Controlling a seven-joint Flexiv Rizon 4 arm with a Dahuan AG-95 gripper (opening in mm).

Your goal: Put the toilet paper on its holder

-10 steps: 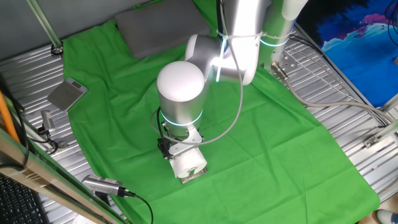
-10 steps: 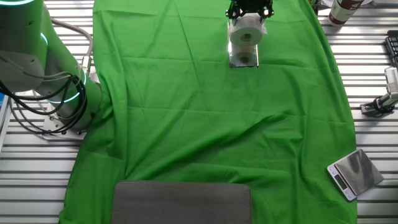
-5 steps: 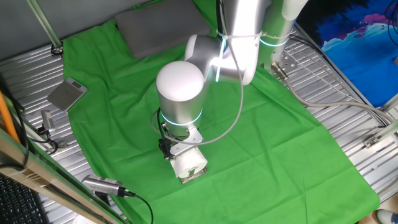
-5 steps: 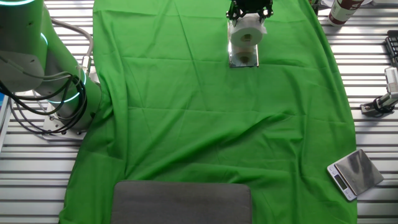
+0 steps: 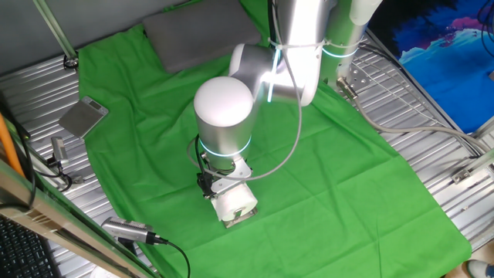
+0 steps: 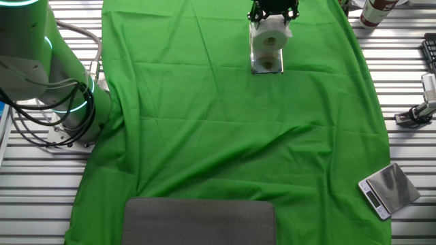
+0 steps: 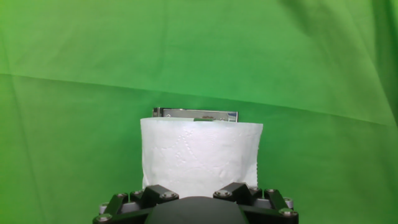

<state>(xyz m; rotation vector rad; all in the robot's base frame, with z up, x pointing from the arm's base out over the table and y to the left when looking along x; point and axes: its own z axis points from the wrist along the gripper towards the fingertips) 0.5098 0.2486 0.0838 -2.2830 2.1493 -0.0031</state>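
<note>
The white toilet paper point(image 5: 234, 202) sits in my gripper point(image 5: 220, 185) at the near edge of the green cloth. In the other fixed view the black gripper point(image 6: 272, 15) is right above the roll point(image 6: 270, 35), whose hollow core faces the camera, and the roll rests over the shiny chrome holder point(image 6: 267, 65). In the hand view the roll point(image 7: 199, 155) fills the space in front of the gripper point(image 7: 198, 194), and only the far edge of the holder point(image 7: 196, 114) shows behind it. The holder's end point(image 5: 242, 219) peeks out under the roll. The jaws look shut on the roll.
A grey pad point(image 6: 199, 221) lies at one end of the cloth point(image 6: 225, 136). A small silver scale point(image 6: 388, 189) sits on the metal table beside it. The arm's base point(image 6: 48, 75) stands with cables off the cloth. A can point(image 6: 378, 10) and a clamp point(image 6: 415, 112) are near the corner.
</note>
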